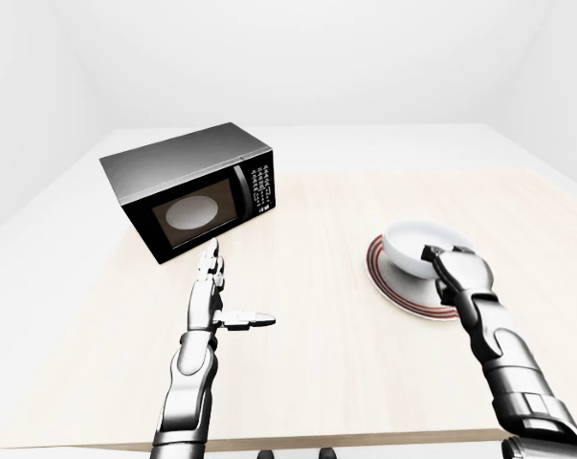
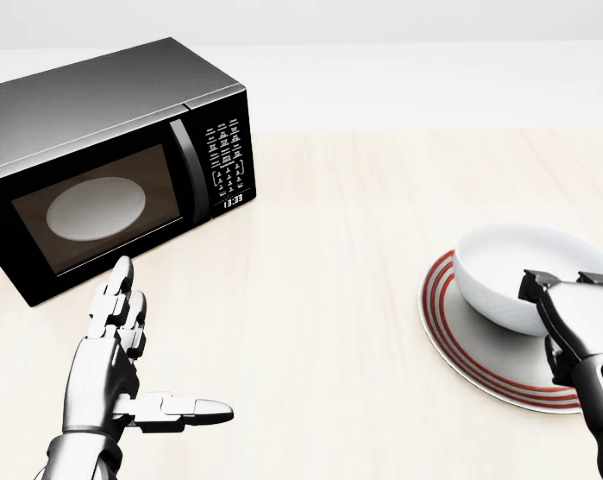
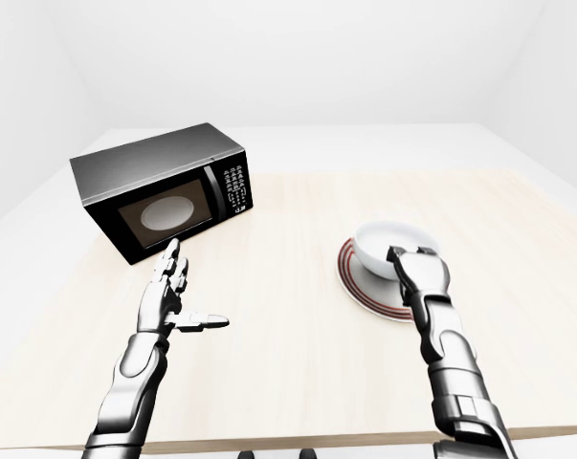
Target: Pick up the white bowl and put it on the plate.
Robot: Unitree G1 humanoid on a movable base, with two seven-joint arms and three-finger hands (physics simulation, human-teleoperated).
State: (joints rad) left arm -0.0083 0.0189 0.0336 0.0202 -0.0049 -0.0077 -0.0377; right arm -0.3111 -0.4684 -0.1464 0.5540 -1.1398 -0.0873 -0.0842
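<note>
The white bowl (image 2: 506, 268) sits on the red-ringed plate (image 2: 459, 335) at the right of the head view. My right hand (image 2: 563, 284) grips the bowl's near right rim, its dark fingertips (image 2: 533, 281) hooked over the edge. The hand hides that part of the bowl and plate. At the lower left of the same view, my left hand (image 2: 166, 350) hovers over the table. It is open and flat, thumb stretched to the right, with nothing in it.
A black microwave (image 2: 101, 170) with its door closed stands at the upper left, just above my left hand. The light wooden table (image 2: 331, 300) stretches between the microwave and the plate. Its near edge (image 1: 365, 442) shows in the left-eye view.
</note>
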